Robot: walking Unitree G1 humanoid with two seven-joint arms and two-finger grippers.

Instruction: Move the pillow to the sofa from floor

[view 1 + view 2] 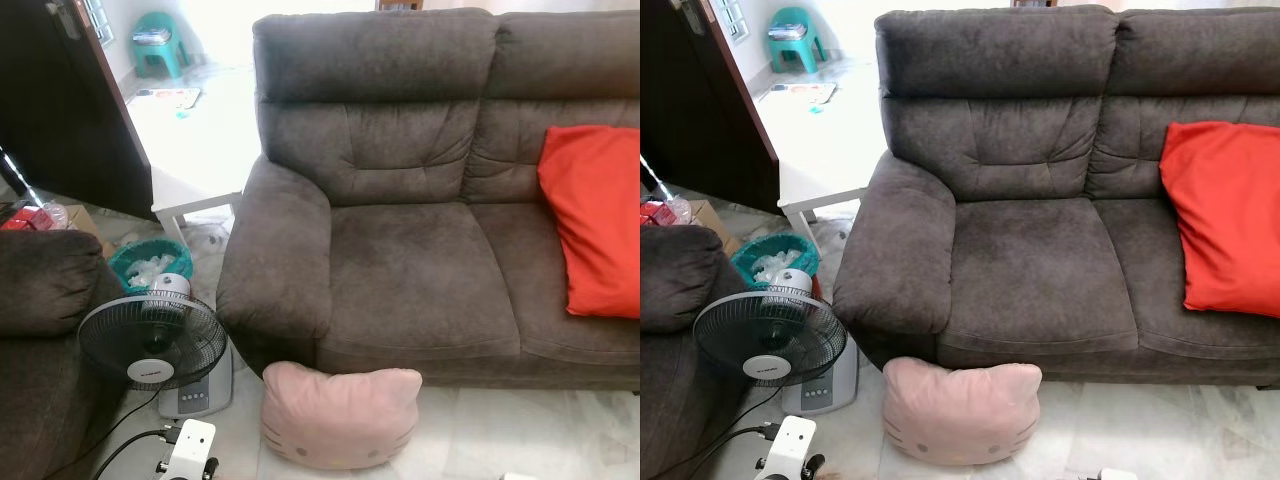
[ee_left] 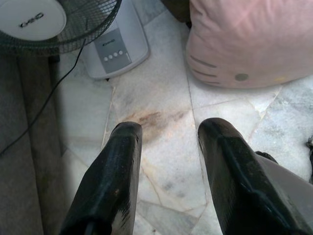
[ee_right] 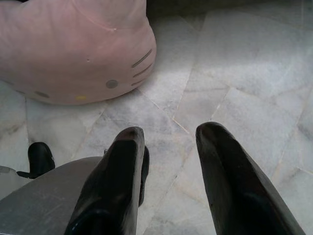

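We are standing in front of the dark grey-brown fabric sofa, looking down at the pale pink cat-face pillow that is lying on the white marble-tiled floor. The pillow is resting against the foot of the sofa, just below the front edge of the left seat cushion, with its two ear points turned up toward the seat. Nothing is lifting it yet: it is sitting fully on the tiles, so we are judging the task as barely begun, with the grasp, the lift and the placing on the seat all left to do.

We are holding our left gripper low over the floor with its two black fingers spread well apart and nothing between them; the pillow is lying ahead of it, near but not touching. Our right gripper is hovering over the tiles in the same way, its fingers likewise parted and empty, with the pillow's whiskered face ahead of it. Both arms seem to be flanking the pillow, ready to close in on it.

On the sofa, a bright orange-red square cushion is leaning against the backrest at the right, leaving the left seat open for the pillow. To our left, a black-caged floor fan on a grey base is standing close to the pillow and the sofa arm, and its black power cable is trailing across the floor; we judge that our left arm needs to keep clear of them when reaching in.
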